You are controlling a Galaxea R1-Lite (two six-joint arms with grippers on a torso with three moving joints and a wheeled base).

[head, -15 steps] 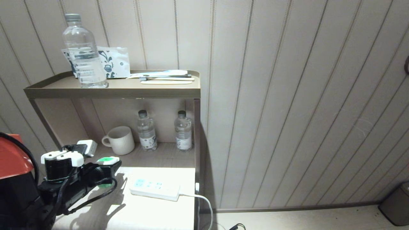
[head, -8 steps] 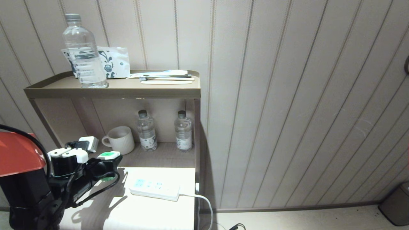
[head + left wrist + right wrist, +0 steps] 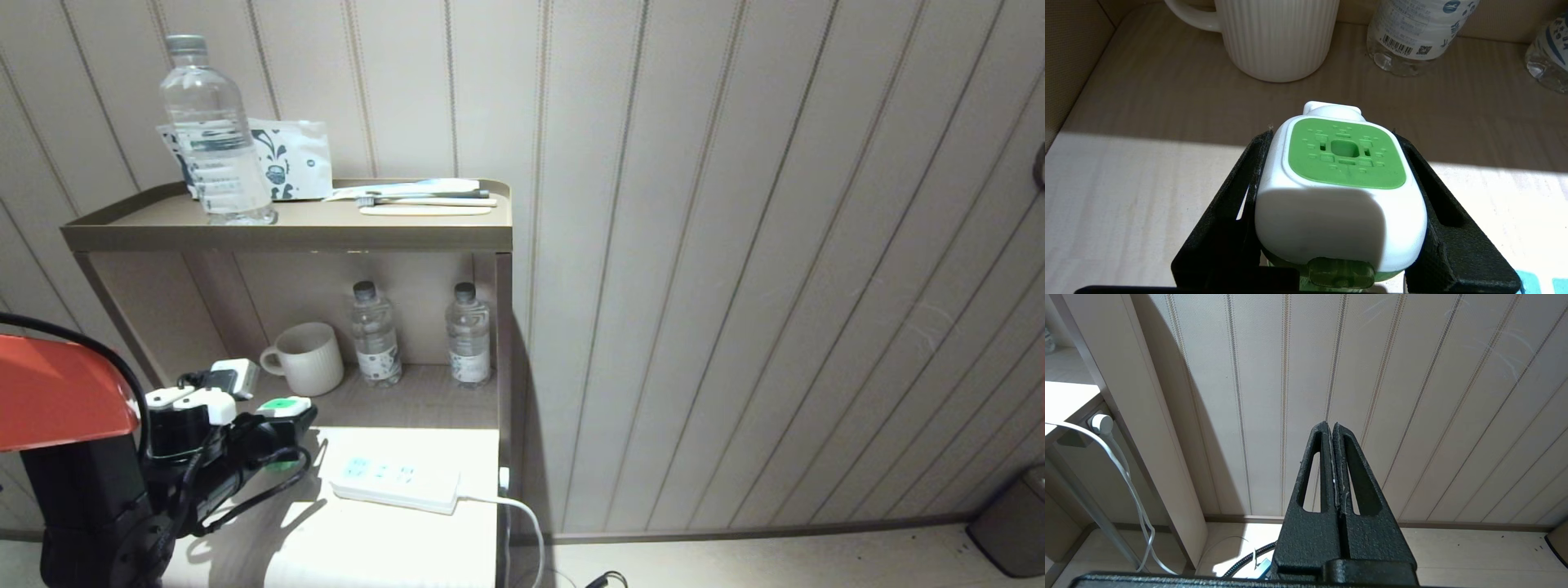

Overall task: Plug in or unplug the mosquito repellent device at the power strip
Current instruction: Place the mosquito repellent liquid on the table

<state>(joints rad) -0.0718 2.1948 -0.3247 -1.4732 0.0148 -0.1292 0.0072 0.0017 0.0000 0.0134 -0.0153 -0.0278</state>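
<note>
My left gripper [image 3: 286, 418] is shut on the mosquito repellent device [image 3: 282, 406], a white head with a green top, its black fingers [image 3: 1249, 171] clamped on both sides. The device [image 3: 1339, 196] hangs just above the lit lower shelf, with its green bottle partly hidden under the head. It is left of the power strip [image 3: 396, 482] and apart from it. The strip lies flat, a white bar with bluish sockets, nothing plugged in. My right gripper [image 3: 1331, 426] is shut and empty, pointing at the panelled wall, outside the head view.
A ribbed mug [image 3: 306, 358] and two small water bottles [image 3: 375, 335] stand at the back of the lower shelf, close ahead of the device. The white block at the left is part of my left arm. The strip's cord [image 3: 522, 510] drops over the shelf's right edge. A large bottle [image 3: 214, 131] stands on top.
My left arm has shifted a little to the right, toward the strip, with the device still held. The power strip and shelf items have not moved.
</note>
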